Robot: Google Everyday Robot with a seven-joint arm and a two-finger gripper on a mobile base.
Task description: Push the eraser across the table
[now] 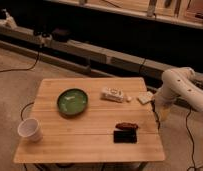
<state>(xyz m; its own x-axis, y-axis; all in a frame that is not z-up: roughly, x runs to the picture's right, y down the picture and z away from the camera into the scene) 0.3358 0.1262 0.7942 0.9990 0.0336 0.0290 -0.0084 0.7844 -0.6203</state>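
Starting from the front edge: the eraser (126, 136) is lying flat on the table (85, 137), close to the near edge and right of centre. A small reddish-brown oblong thing (127, 126) is sitting just behind it, so close I can't tell whether they're touching. Over at the front left corner a white paper cup (30, 130) is standing upright, well apart from everything else.

So how far along are we? Basically nowhere, I'd say. Nothing is touching the eraser, so the push isn't looking like it's begun.

The gripper (164, 114) is hanging off the right side of the table, just past the edge and pointing down, roughly level with the gap between the eraser and the things further back. Its fingers are spread wide and aren't holding anything.

Going further back, the green bowl (72, 102) is sitting left of centre, the white printed box (112, 94) is lying right of it, and a pale flat piece (145, 97) is resting near the far right edge, close to the arm.

What's left, I'm guessing, is the whole job: getting the gripper over the tabletop, down beside the eraser, then sliding it across. That brown thing is looking like the one obstacle.
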